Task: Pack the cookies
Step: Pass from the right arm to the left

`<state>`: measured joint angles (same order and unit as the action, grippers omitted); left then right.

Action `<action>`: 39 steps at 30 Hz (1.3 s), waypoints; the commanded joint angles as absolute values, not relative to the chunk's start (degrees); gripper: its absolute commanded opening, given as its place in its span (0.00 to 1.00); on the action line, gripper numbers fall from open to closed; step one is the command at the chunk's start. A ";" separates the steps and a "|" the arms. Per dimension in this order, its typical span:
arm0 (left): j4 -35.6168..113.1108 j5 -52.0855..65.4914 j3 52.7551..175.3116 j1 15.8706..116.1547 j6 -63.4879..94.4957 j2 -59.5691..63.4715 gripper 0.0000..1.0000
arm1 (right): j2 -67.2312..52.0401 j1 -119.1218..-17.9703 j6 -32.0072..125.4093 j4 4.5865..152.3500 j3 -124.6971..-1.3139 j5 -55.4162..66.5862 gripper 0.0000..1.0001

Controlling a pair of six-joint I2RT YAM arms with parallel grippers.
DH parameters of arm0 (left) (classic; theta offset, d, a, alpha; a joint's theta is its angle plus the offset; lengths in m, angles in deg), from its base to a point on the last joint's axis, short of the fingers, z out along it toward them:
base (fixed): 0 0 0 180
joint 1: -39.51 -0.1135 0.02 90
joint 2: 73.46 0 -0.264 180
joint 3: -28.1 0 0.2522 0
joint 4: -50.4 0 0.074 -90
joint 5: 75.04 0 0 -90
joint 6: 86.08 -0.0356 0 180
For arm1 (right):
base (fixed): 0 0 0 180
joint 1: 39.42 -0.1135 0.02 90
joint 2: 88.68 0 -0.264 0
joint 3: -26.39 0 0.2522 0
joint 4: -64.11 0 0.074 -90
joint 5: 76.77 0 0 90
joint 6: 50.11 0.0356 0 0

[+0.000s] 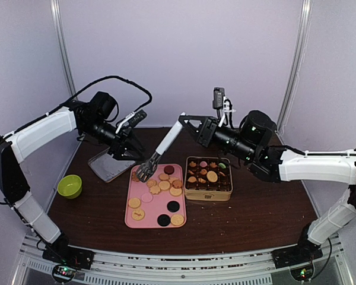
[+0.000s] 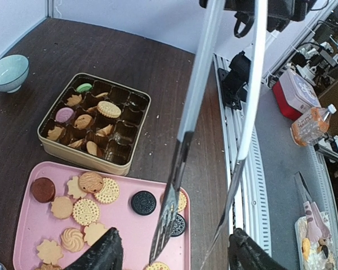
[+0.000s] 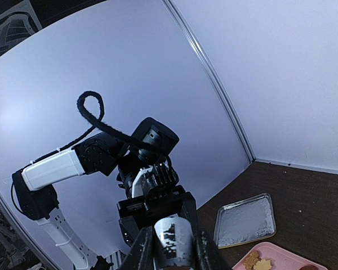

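Tan, pink and black cookies (image 1: 160, 189) lie scattered on a pink tray (image 1: 130, 221). More cookies (image 1: 212, 176) sit in the compartments of a gold tin (image 1: 207, 195) to its right. My right gripper (image 1: 196, 126) is shut on the white handle end of long metal tongs (image 1: 166, 142), whose tips reach the tray's far left corner. In the left wrist view my left gripper (image 2: 173, 256) is open, its black fingers (image 2: 98, 254) straddling both tong blades (image 2: 172, 208) above a black cookie (image 2: 143, 202). The right wrist view shows my right gripper (image 3: 173, 250) clamped on the handle (image 3: 172, 242).
A green bowl (image 1: 69, 186) stands at the table's left. A flat silver lid (image 1: 110, 165) lies behind the tray, under the left arm. In the left wrist view the tin (image 2: 56, 147) sits beyond the pink tray (image 2: 129, 236), and the table's railed edge (image 2: 236, 169) runs close by.
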<state>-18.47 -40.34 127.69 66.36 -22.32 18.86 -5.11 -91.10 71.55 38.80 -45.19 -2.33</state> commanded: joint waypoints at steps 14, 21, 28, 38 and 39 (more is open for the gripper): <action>-28.99 -46.08 124.87 66.91 -33.07 18.89 0.62 | -6.41 -91.40 70.54 36.78 -47.90 -3.30 0.17; -29.62 -45.02 124.86 67.03 -33.83 20.09 0.56 | -5.57 -91.37 71.65 35.72 -48.25 -4.86 0.17; -35.39 -46.33 128.17 67.36 -38.12 22.77 0.12 | -3.40 -91.52 73.99 33.55 -49.35 -5.95 0.18; -39.82 -47.31 131.19 67.34 -40.29 22.98 0.00 | -4.59 -91.55 73.29 35.87 -47.62 -8.18 0.52; -40.24 -47.38 131.55 67.29 -40.63 23.04 0.00 | -4.93 -91.55 73.11 36.38 -47.15 -8.75 0.57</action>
<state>-38.18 -45.28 128.87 67.57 -39.63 22.77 -3.05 -90.75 73.27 36.40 -47.45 -5.04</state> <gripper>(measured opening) 0.011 0.501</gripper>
